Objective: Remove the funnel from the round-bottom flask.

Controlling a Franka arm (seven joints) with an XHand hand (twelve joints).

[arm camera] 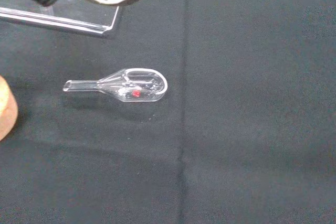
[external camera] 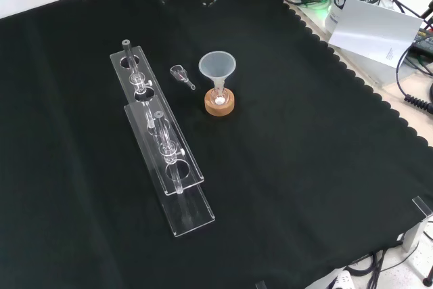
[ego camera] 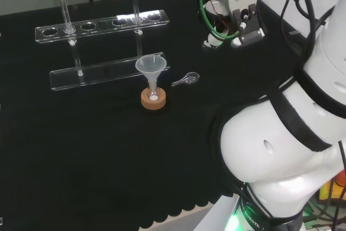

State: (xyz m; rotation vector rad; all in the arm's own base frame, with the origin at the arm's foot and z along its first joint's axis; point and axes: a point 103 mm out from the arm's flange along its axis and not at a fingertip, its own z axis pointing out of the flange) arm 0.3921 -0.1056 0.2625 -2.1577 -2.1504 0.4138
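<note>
Closest to the wrist camera, small clear glass scoop (arm camera: 126, 85) flat on the counter's black cloth (arm camera: 252, 129), red speck inside its bowl. Near frame centre in the head view, funnel (ego camera: 150, 66) upright, stem down in the round-bottom flask (ego camera: 153, 96) seated on a cork ring (ego camera: 153, 100). Just right of it, the scoop. Behind, upper left, clear acrylic rack (ego camera: 102, 25) carrying glass tubes. Hand (ego camera: 213, 39) up at upper centre-right, well apart from the funnel; fingers' spread: about two-thirds open.
</note>
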